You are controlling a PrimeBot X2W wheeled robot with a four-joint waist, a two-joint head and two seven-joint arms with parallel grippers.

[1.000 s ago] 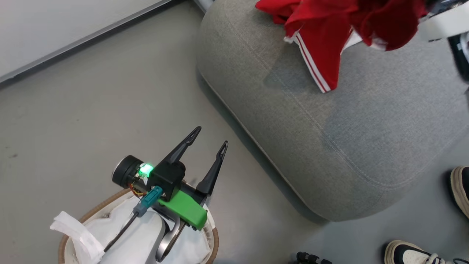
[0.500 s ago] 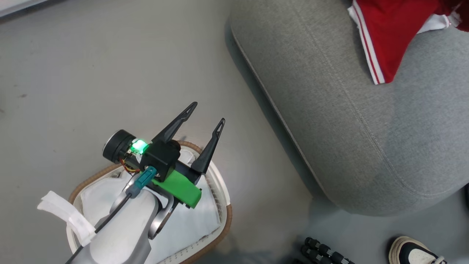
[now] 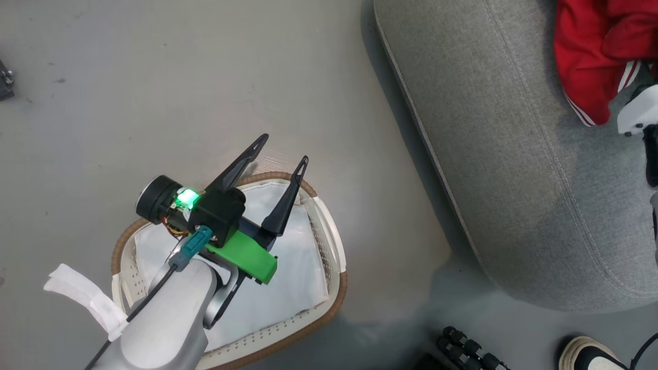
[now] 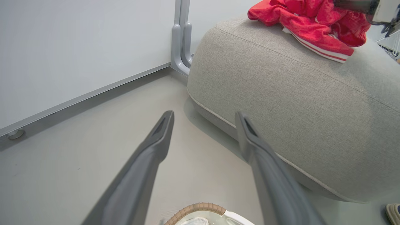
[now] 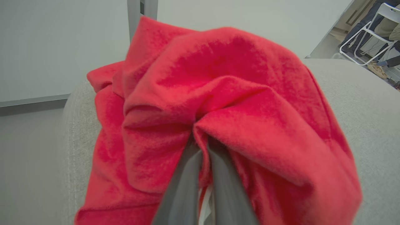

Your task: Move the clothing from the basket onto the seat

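Right wrist view: my right gripper [image 5: 201, 147] has its two fingers pressed together, pinching a fold of the red clothing [image 5: 218, 93]. The fingertips are buried in the cloth.
Clothing: a bunched red heap with white stripe trim along one hem. It rests on top of the grey seat [image 5: 359, 103], well apart from the basket. I cannot tell from here where one garment ends and the other begins.
Left gripper [image 3: 285, 149]: the fingers are spread wide with nothing between them. It hangs over the basket [image 3: 325, 234], the tips reaching past its brown rim and pointing toward the side of the seat.
Basket: it stands on the floor [image 3: 154, 77] near the seat's rounded side but not touching it. Its white liner [image 3: 298, 288] lies flat inside, and my left forearm covers part of it in the head view.
Seat: large and rounded, in woven fabric with stitched seams. The red heap lies near the upper right of the head view.
Wall [image 4: 78, 47]: pale, meeting the floor behind the seat in the left wrist view.
Edge of frame: a person's shoe [image 3: 586, 354] shows on the floor at the lower right of the head view.
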